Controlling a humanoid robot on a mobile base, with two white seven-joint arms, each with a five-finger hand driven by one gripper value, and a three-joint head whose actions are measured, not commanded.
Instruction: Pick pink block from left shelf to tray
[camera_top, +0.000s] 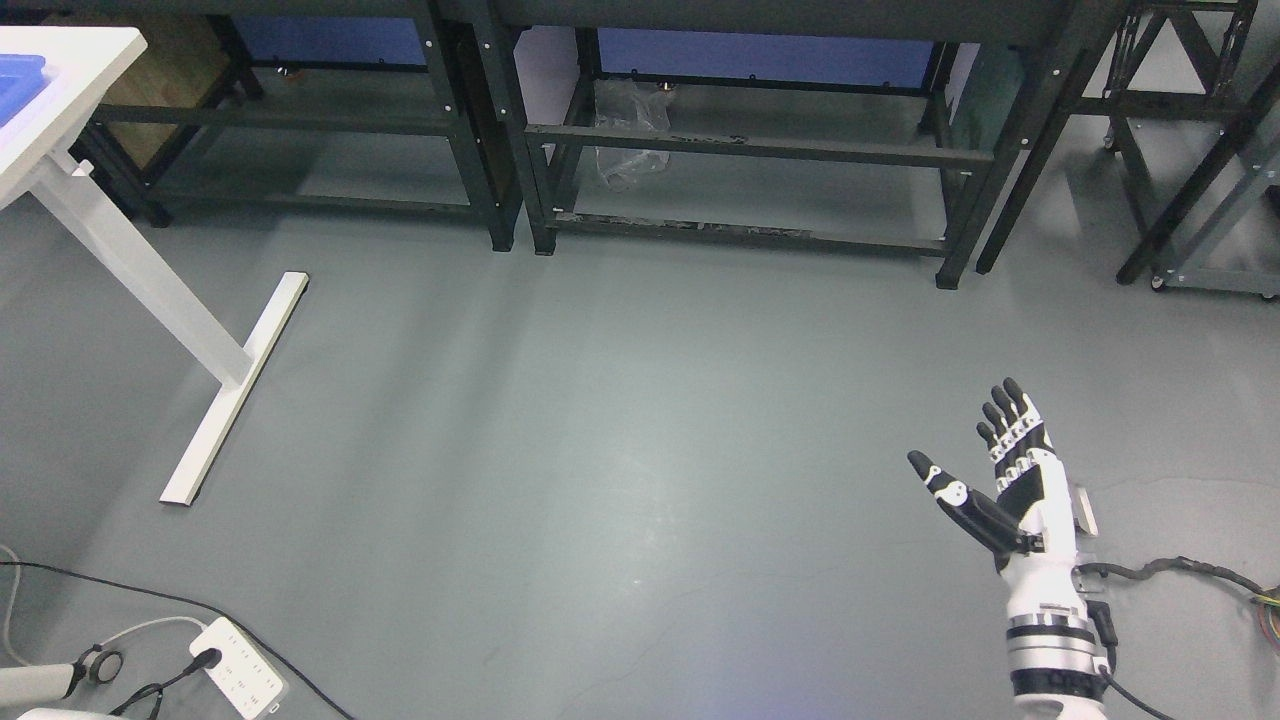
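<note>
Head view. The right hand (1005, 480) stands raised above bare grey floor (620, 420), fingers (1008, 408) straight and held together, thumb spread out to its left — open, holding nothing. The left hand does not show; only a pale rounded part sits at the bottom left corner, and I cannot tell what it is.

The pink block is not visible anywhere, so its place cannot be stated. Far ahead of the hand and to its left stand dark metal shelves (740, 150), their lower levels bare apart from a clear plastic bag (625, 140). Further left still is a white table (70, 70) carrying a blue tray (20, 75) at its edge.

Handling, as a judgement: a block of this sort is probably light and stiff; a grip across two opposite flat faces, thumb against fingers, would suit.

Room: wide open floor around the hand. Hazards — the shelf uprights and crossbars ahead, the table's white foot (235, 385) well to the left, a power strip (240, 680) and cables low left.
</note>
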